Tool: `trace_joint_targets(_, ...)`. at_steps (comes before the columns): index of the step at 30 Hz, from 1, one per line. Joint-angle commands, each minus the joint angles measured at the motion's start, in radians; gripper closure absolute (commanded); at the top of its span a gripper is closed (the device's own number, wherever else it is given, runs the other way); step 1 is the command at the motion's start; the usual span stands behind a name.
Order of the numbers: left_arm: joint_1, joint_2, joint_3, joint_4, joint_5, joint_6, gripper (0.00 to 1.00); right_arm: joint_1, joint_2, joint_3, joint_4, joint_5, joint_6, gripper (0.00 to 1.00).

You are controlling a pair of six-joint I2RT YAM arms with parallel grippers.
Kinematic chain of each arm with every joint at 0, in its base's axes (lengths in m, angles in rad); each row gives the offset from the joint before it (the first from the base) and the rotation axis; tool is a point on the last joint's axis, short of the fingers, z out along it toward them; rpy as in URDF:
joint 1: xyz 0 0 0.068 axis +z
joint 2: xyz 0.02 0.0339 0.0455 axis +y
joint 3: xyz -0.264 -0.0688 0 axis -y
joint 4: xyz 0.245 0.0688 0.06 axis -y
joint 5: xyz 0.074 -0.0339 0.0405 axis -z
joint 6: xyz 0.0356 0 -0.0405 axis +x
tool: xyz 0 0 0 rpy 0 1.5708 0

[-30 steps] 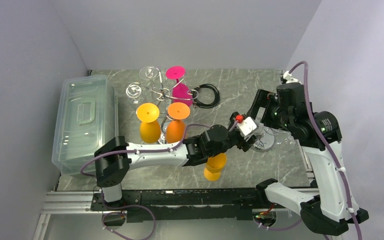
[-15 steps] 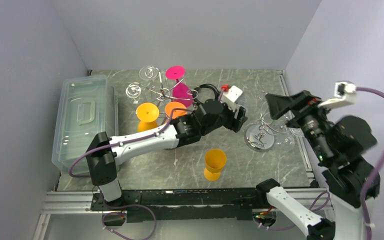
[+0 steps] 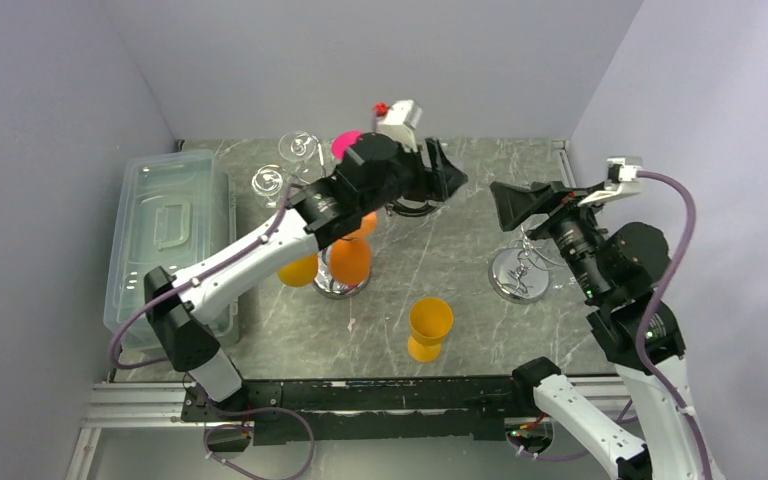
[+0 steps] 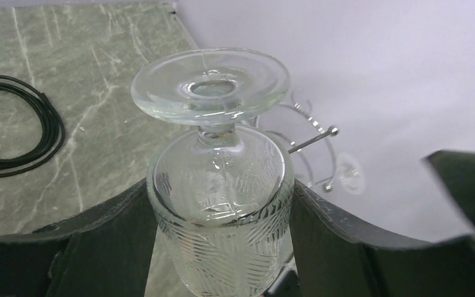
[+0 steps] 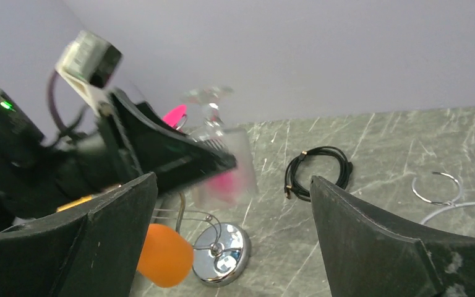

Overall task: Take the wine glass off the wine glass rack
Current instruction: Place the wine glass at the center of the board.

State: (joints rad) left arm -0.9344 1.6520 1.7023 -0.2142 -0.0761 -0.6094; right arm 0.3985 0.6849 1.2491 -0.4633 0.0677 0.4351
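The left arm reaches in a long diagonal from its base at the near left toward the rear middle of the counter [image 3: 460, 300], with the wrist lifted high. The left hand [image 3: 438, 178] grips the wine glass [image 4: 219, 173] by its bowl. Both dark fingers press the ribbed sides, and the bowl fills the gap between them. The glass is clear. The right wrist view shows it inverted, with the round foot uppermost and the bowl below. It hangs in the air above the rear of the counter, well apart from the wine glass rack [image 3: 518, 275].

The rack's mirror-like disc base sits on the right side of the counter. In the left wrist view its curled wire arms [image 4: 312, 139] show behind the glass.

The right arm is folded and raised at the right edge, with its forearm pointing left. The right hand [image 3: 502, 205] hovers above the rack, and its fingers are spread wide with nothing between them.

A second rack [image 3: 345, 280] stands left of centre and carries orange and pink glasses. An orange glass [image 3: 428, 328] stands alone near the front edge. A coiled black cable [image 4: 18, 136] lies at the rear, and a clear lidded box [image 3: 165, 240] sits along the left side.
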Motion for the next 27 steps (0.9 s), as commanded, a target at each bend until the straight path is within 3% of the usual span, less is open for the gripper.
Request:
trace_joint_targets(1, 0.07, -0.116, 0.036, 0.079, 0.079, -0.246, 0.58, 0.002, -0.022, -0.085, 0.252, -0.083, -0.049, 0.06)
trace_joint_targets(9, 0.165, -0.15, -0.007, 0.163, 0.148, -0.514, 0.56, 0.003, -0.01, -0.227, 0.48, -0.189, -0.067, 0.12)
trace_joint_targets(11, 0.176, -0.149, -0.014, 0.188, 0.163, -0.559, 0.56, 0.003, 0.016, -0.243, 0.527, -0.209, -0.059, 0.19)
trace_joint_targets(20, 0.177, -0.151, -0.024, 0.269, 0.19, -0.642, 0.56, 0.006, 0.112, -0.258, 0.642, -0.233, -0.036, 0.37)
trace_joint_targets(27, 0.178, -0.147, -0.029, 0.286, 0.204, -0.659, 0.57, 0.02, 0.186, -0.222, 0.681, -0.239, -0.039, 0.43)
